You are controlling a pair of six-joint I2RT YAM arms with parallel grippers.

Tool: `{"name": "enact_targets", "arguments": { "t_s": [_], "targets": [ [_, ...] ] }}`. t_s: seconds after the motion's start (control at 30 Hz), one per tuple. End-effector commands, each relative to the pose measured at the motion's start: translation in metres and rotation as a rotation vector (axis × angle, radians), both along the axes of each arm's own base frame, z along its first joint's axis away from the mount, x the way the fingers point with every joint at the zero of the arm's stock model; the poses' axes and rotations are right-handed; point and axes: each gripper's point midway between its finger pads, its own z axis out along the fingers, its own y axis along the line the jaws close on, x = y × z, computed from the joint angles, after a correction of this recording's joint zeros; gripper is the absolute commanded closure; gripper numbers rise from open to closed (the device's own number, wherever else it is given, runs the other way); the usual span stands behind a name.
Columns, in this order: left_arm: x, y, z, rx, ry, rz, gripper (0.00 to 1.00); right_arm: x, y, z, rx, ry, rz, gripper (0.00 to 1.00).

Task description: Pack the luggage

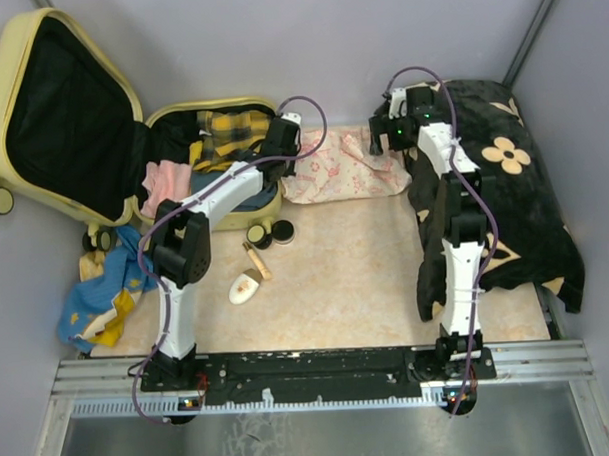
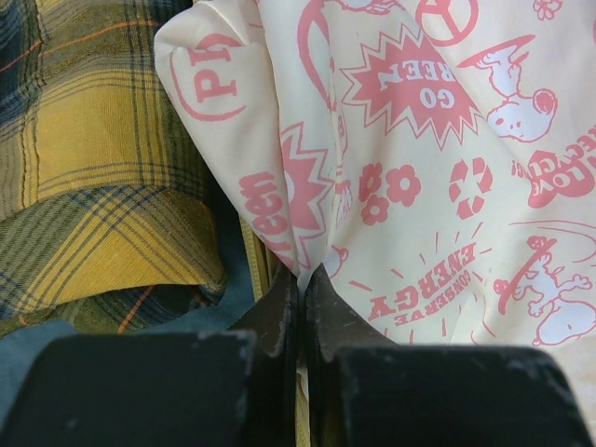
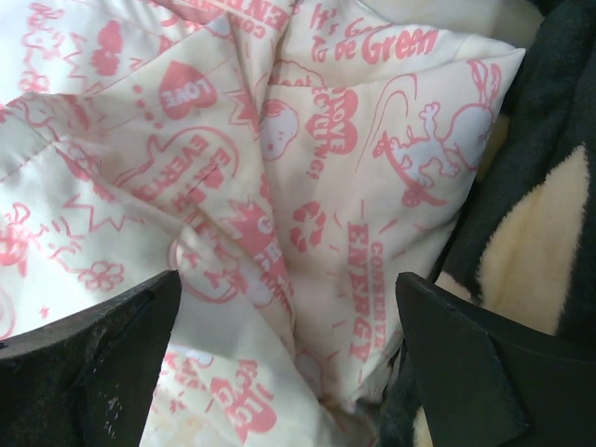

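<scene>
The pale yellow luggage (image 1: 10, 108) lies open at the back left, its black-lined lid up. Its lower half holds a yellow plaid cloth (image 1: 231, 125), pink and blue garments. A cream cloth with pink cartoon prints (image 1: 342, 167) lies on the table between the luggage and the black blanket. My left gripper (image 1: 289, 138) is shut on that cloth's left edge (image 2: 307, 270) beside the plaid cloth (image 2: 102, 158). My right gripper (image 1: 381, 137) is open over the cloth's right end (image 3: 307, 214), fingers (image 3: 102, 363) on either side.
A big black cloth with beige flowers (image 1: 503, 181) covers the right side. Two round black wheels are on the luggage's front edge; a wooden brush (image 1: 256, 260) and a white oval item (image 1: 245, 288) lie mid-table. A blue and yellow cloth (image 1: 102, 295) lies at the front left.
</scene>
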Motion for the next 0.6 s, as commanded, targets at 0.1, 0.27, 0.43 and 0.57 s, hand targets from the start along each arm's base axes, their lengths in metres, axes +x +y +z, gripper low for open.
{"name": "enact_targets", "arguments": {
  "t_s": [0.1, 0.27, 0.43, 0.57],
  "targets": [
    [0.003, 0.031, 0.052, 0.027, -0.096, 0.063, 1.00, -0.013, 0.024, 0.117, 0.156, -0.233, 0.131, 0.08],
    [0.004, 0.036, 0.061, 0.036, -0.111, 0.062, 1.00, -0.034, 0.048, 0.105, 0.220, -0.196, 0.171, 0.36],
    [0.002, 0.039, 0.068, 0.033, -0.116, 0.061, 1.00, -0.045, 0.080, 0.099, 0.279, -0.180, 0.236, 0.74],
    [0.001, 0.043, 0.070, 0.035, -0.117, 0.066, 1.00, -0.058, 0.105, 0.080, 0.311, -0.112, 0.296, 0.80]
  ]
}}
